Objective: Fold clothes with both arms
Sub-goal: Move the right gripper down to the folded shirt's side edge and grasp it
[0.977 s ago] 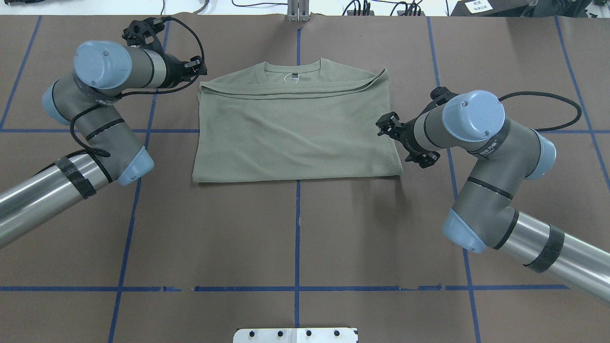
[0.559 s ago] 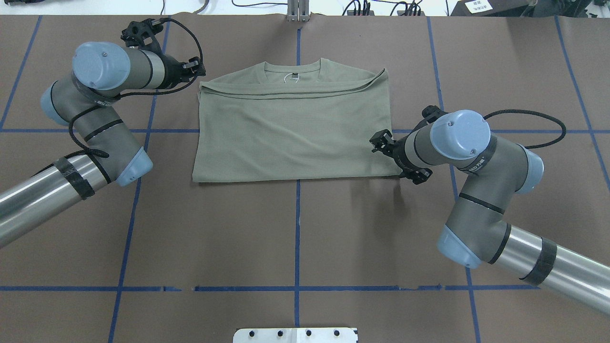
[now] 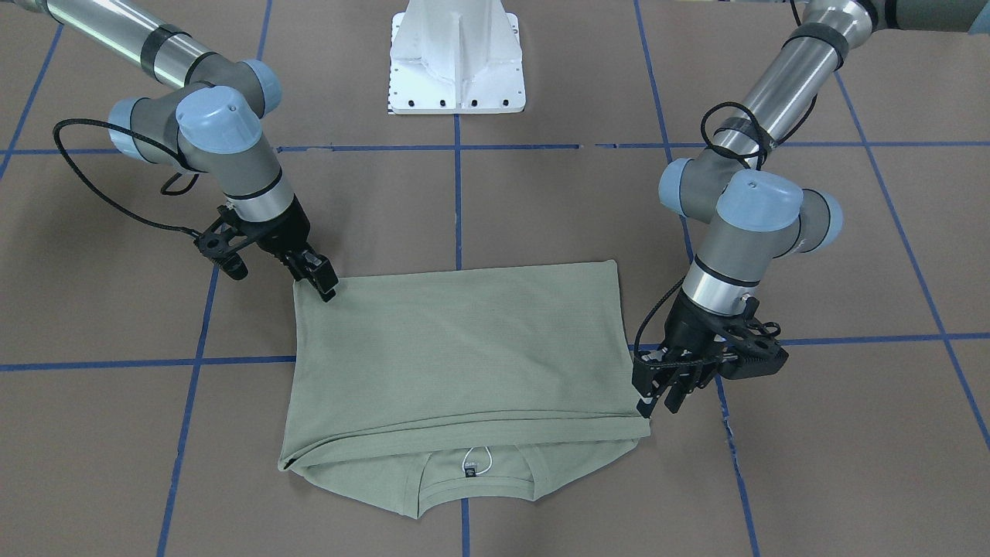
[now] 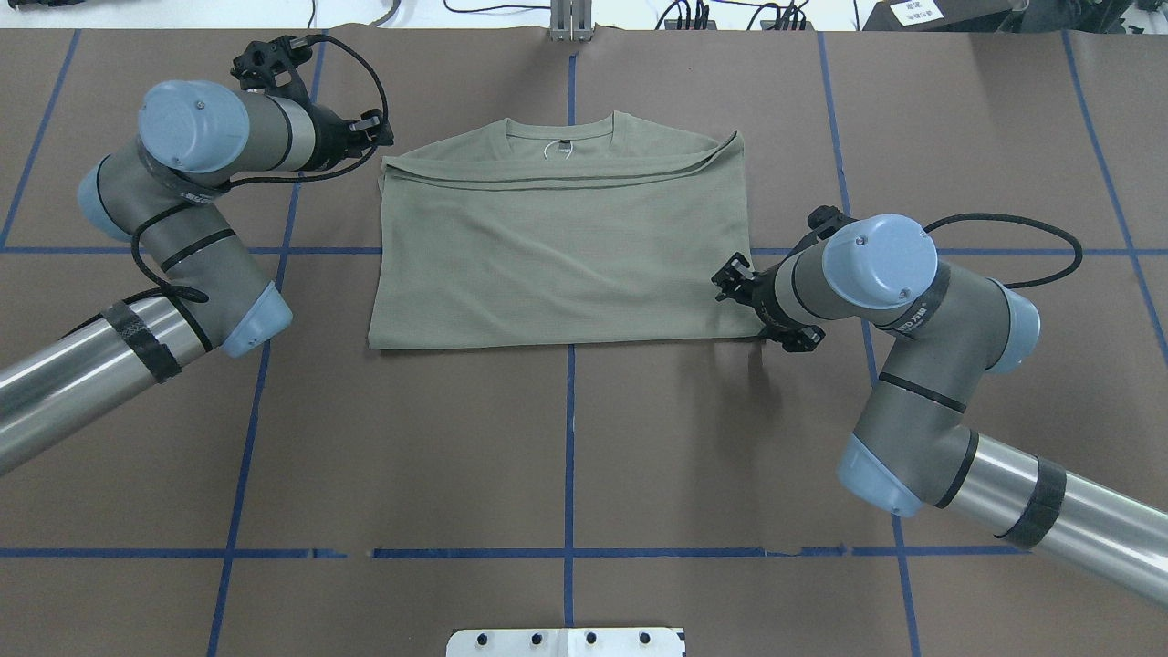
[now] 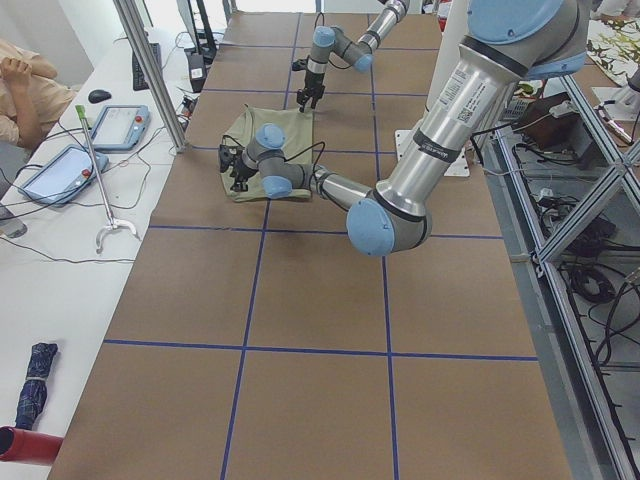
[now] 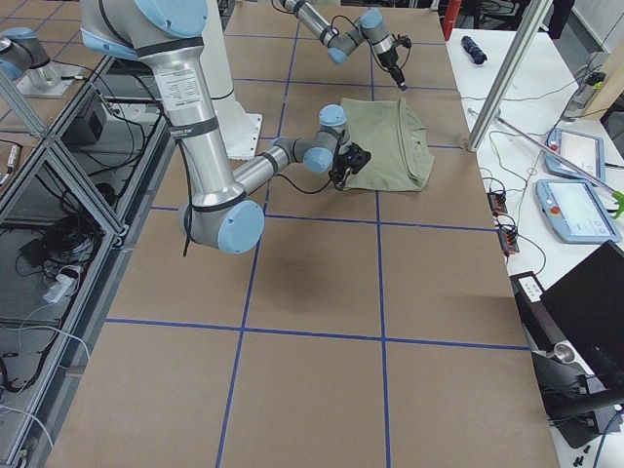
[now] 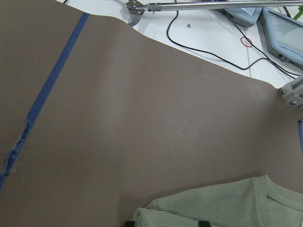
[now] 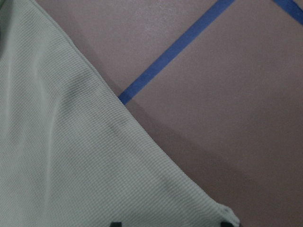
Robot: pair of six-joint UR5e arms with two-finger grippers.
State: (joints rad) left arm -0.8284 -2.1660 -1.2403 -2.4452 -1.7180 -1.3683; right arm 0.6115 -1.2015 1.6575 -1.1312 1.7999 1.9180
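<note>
The pale sage-green shirt (image 4: 566, 255) lies folded flat on the brown table, collar and neck label (image 4: 558, 146) at the far edge. It also shows in the front-facing view (image 3: 456, 356). My left gripper (image 4: 379, 148) (image 3: 657, 401) is low at the shirt's far left corner, jaws apart, with the corner of the fabric (image 7: 208, 208) lying between its tips. My right gripper (image 4: 757, 319) (image 3: 323, 285) is at the near right corner, open, with that corner of the shirt (image 8: 71, 156) between its tips. Neither gripper has lifted the fabric.
The white pedestal base (image 3: 456, 62) stands at the robot's side of the table. Blue tape lines (image 4: 569, 438) cross the brown cover. A metal post (image 4: 570, 23), cables and tablets (image 5: 125, 125) sit past the far edge, with a seated person (image 5: 25, 85) there.
My right arm has swung toward the robot along the shirt's right edge and lowered to its near right corner. The left arm and the shirt have stayed put.
</note>
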